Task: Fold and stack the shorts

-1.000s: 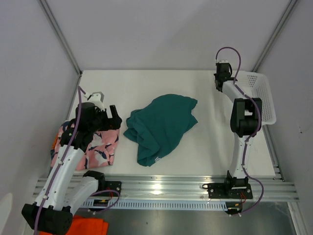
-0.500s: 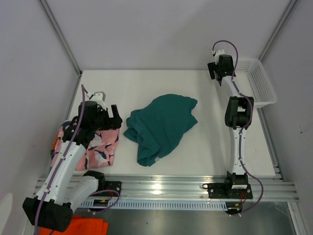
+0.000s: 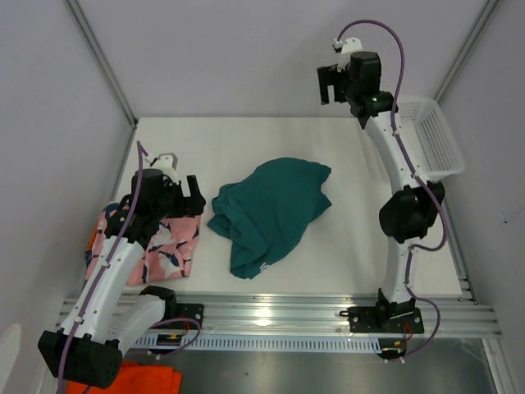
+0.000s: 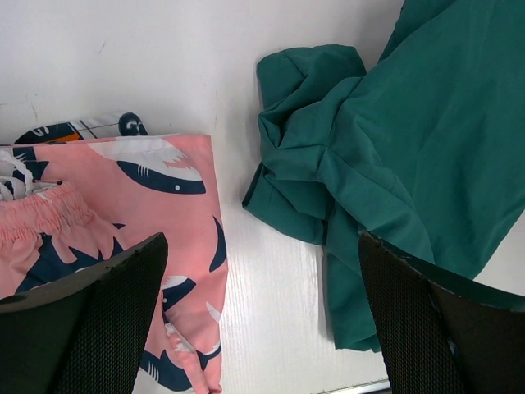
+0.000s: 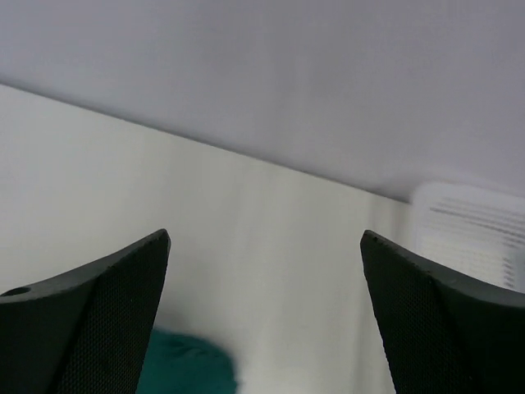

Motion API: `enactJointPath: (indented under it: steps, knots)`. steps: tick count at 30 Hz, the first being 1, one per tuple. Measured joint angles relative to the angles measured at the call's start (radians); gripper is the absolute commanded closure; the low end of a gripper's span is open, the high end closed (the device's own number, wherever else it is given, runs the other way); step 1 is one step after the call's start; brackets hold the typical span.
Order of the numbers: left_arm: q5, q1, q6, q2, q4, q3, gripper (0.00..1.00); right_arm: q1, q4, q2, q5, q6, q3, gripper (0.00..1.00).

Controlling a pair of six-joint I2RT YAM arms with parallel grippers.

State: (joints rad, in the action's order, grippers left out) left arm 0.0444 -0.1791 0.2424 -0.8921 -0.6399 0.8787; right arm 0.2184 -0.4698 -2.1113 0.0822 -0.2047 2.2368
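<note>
At the bottom left of the top view, nearest the arm bases and off the table, lies a plain bright orange cloth [image 3: 152, 382], no part of the job.

Next, at the lower left of the white tabletop [image 3: 246, 144], the pink fabric shorts with navy-and-white sharks [image 3: 160, 246] lie flat in a neat rectangle. A sliver of the blue, orange and white graphic-print shorts [image 4: 82, 127] shows at their far edge and seems to lie under them. That looks like the stack begun.

The left gripper [image 4: 262, 242] hangs over the right edge of the pink shorts, its jaws spread wide with nothing between them. In its wrist view the pink cloth fills the lower left, and a strip of bare table lies below the gap between the fingers.

The plain teal green fabric shorts [image 3: 271, 209] lie crumpled at the centre of the table, just beside that gripper on its right. Their long axis runs on a slant, from the lower left towards the upper right of the top view. They are unfolded, so they are probably the next piece to work.

Farthest, at the upper right of the top view, the right gripper [image 5: 264, 238] is raised above the back edge of the table, its jaws also spread and empty. It stands well apart from the teal shorts, with the white plastic mesh basket [image 3: 435, 144] to its right. The left arm is much the nearer.
</note>
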Motion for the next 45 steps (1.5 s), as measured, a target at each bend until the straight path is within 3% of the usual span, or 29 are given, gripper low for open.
enactJointPath:
  steps: [3, 7, 14, 17, 21, 24, 33, 37, 39, 40, 42, 43, 44, 45]
  knots:
    - [0.0, 0.0, 0.0, 0.0, 0.002, 0.0, 0.01, 0.132, -0.045, 0.172, -0.064, 0.101, -0.068, 0.0]
    - [-0.013, 0.0, 0.001, 0.0, 0.002, 0.0, 0.01, 0.34, -0.06, 0.388, -0.07, 0.2, -0.367, 0.0]
    - [-0.054, -0.001, 0.005, 0.035, 0.0, 0.0, 0.01, 0.565, -0.065, 0.518, -0.066, 0.371, -0.883, 0.0]
    - [-0.082, -0.001, 0.012, 0.066, 0.0, 0.0, 0.01, 0.668, -0.064, 0.604, -0.045, 0.417, -1.023, 0.01]
    - [-0.103, -0.001, 0.019, 0.082, 0.0, 0.0, 0.01, 0.816, -0.005, 0.711, -0.047, 0.468, -1.086, 0.0]
    - [-0.102, -0.001, 0.019, 0.08, -0.001, 0.0, 0.01, 0.848, 0.105, 0.729, -0.05, 0.498, -1.121, 0.01]
    - [-0.102, -0.001, 0.02, 0.088, -0.003, 0.0, 0.01, 0.856, 0.31, 0.505, -0.023, 0.498, -1.137, 0.07]
    - [-0.102, -0.001, 0.02, 0.094, -0.002, 0.0, 0.01, 0.867, 0.384, 0.386, 0.042, 0.497, -1.137, 0.18]
    - [-0.102, -0.001, 0.02, 0.093, -0.002, 0.0, 0.01, 0.873, 0.41, 0.346, 0.077, 0.502, -1.137, 0.28]
    - [-0.102, -0.001, 0.02, 0.092, -0.003, 0.0, 0.01, 0.875, 0.42, 0.333, 0.091, 0.504, -1.137, 0.53]
    - [-0.102, -0.001, 0.02, 0.088, -0.002, 0.0, 0.01, 0.88, 0.432, 0.319, 0.113, 0.513, -1.136, 0.73]
    - [-0.102, -0.001, 0.02, 0.085, -0.002, 0.0, 0.01, 0.883, 0.436, 0.314, 0.122, 0.517, -1.135, 0.92]
    - [-0.102, -0.001, 0.02, 0.082, -0.003, 0.0, 0.01, 0.889, 0.437, 0.313, 0.132, 0.517, -1.133, 1.0]
    - [-0.102, -0.001, 0.02, 0.077, -0.003, 0.0, 0.01, 0.898, 0.438, 0.314, 0.146, 0.52, -1.131, 1.0]
